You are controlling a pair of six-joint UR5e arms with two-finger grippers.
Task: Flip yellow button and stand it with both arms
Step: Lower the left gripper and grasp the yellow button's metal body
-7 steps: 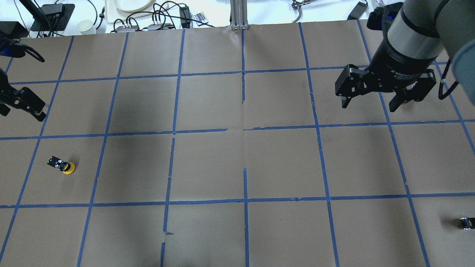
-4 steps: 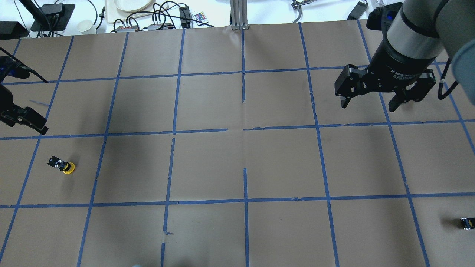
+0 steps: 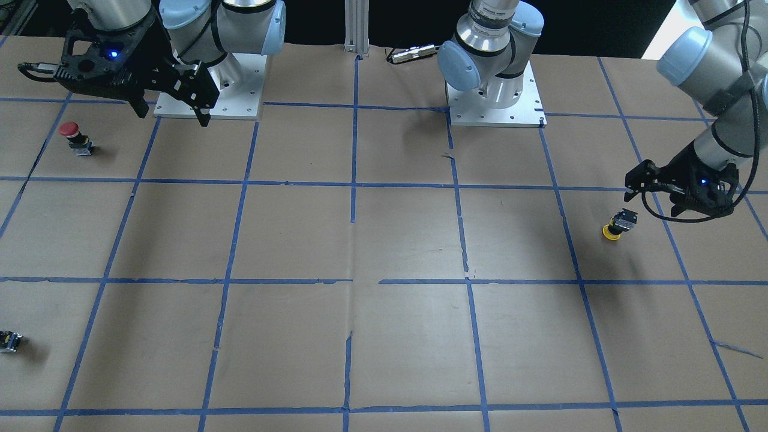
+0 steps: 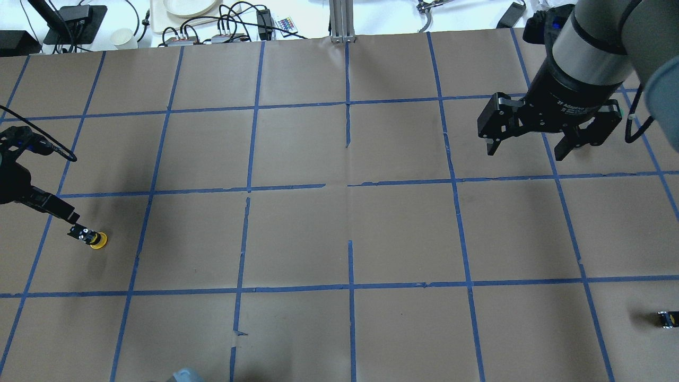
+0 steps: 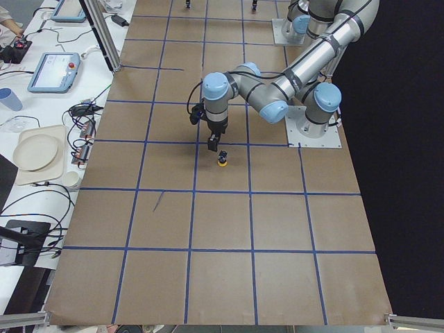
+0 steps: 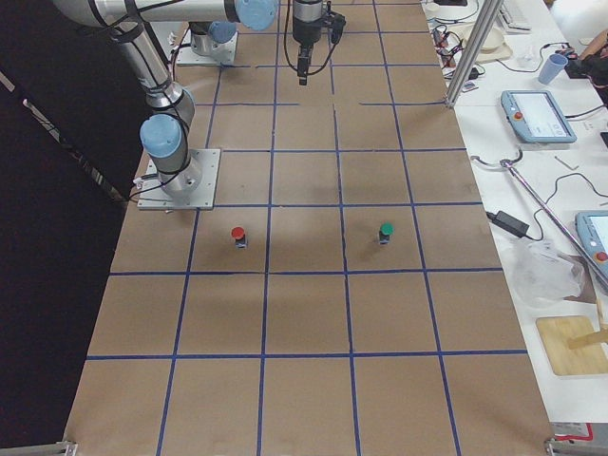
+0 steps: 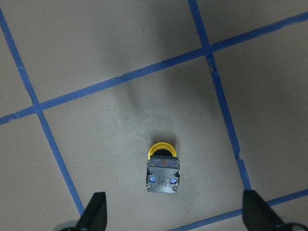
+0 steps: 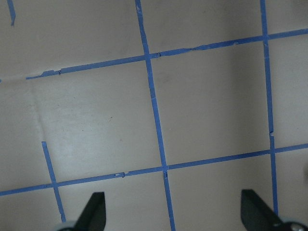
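Observation:
The yellow button (image 4: 91, 237) stands on its yellow cap with the black switch body upward, at the left of the table. It also shows in the front view (image 3: 618, 226) and in the left wrist view (image 7: 162, 168). My left gripper (image 7: 175, 214) is open and empty. It hangs well above and behind the button (image 3: 651, 201), not touching it. My right gripper (image 4: 526, 151) is open and empty, high over the far right of the table.
A red-capped button (image 3: 72, 137) stands near the right arm's base plate (image 3: 240, 90). A green-capped button (image 6: 385, 231) stands further out. The red-capped button's body shows at the right edge of the top view. Cables and dishes sit beyond the far edge.
My left gripper has moved down and toward the yellow button, but is still well above it. The right gripper has barely moved. The button has not moved.

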